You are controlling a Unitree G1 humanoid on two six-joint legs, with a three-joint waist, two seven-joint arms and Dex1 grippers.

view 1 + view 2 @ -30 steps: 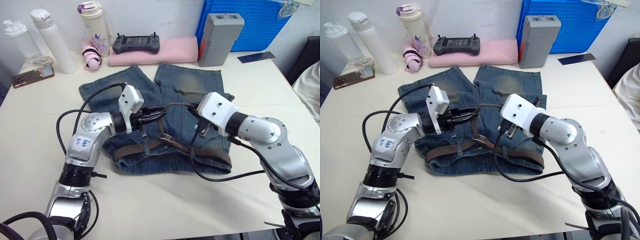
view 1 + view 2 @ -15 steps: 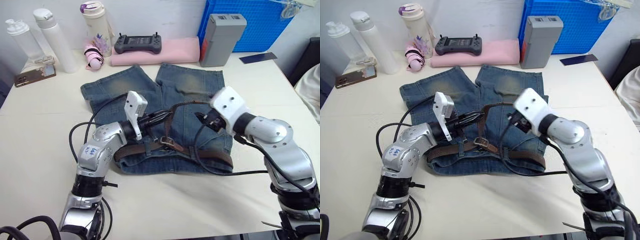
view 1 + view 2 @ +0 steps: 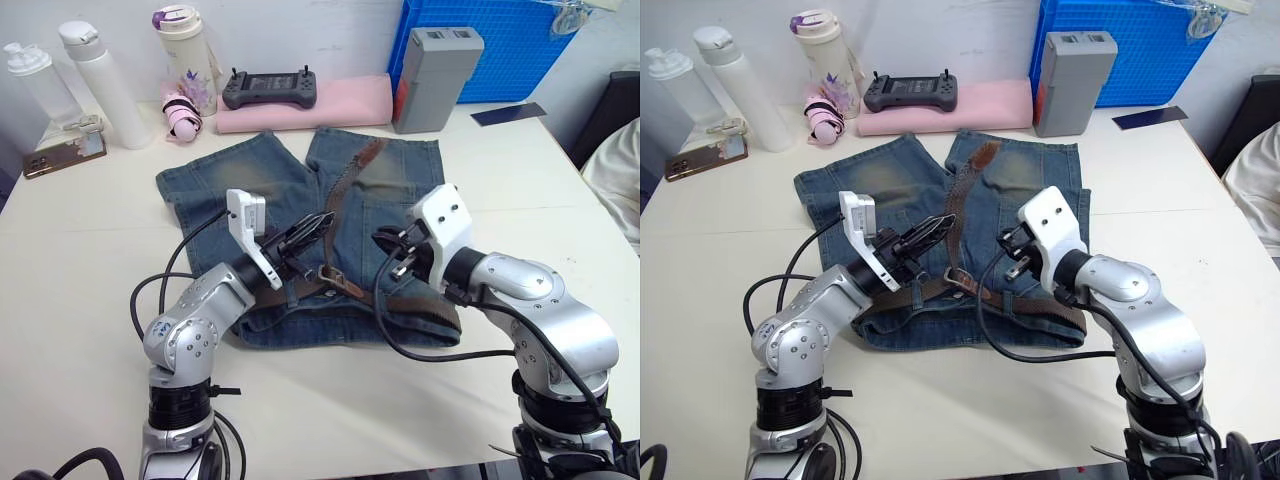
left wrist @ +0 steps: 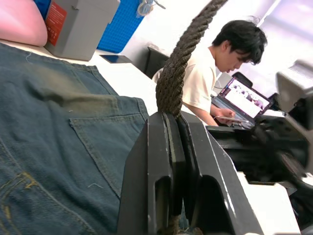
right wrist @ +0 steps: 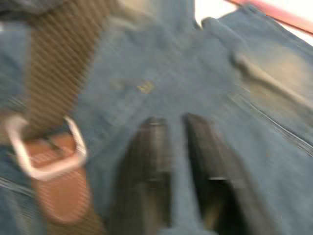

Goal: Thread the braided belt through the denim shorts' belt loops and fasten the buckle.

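Braided belt [image 3: 352,190] lies along the waist of the denim shorts [image 3: 230,180] on the white bench [image 3: 80,260] in the left eye view, its free end running up over the shorts; the left hand [image 3: 318,222] pinches it. Right eye view: the right hand [image 3: 1008,252] hovers just beside the buckle [image 3: 958,276]. Left wrist view — fingers [image 4: 161,161] pressed together on the strap, a seated person [image 4: 222,73] behind. Right wrist view — blurred; two fingers [image 5: 146,166] slightly apart over denim.
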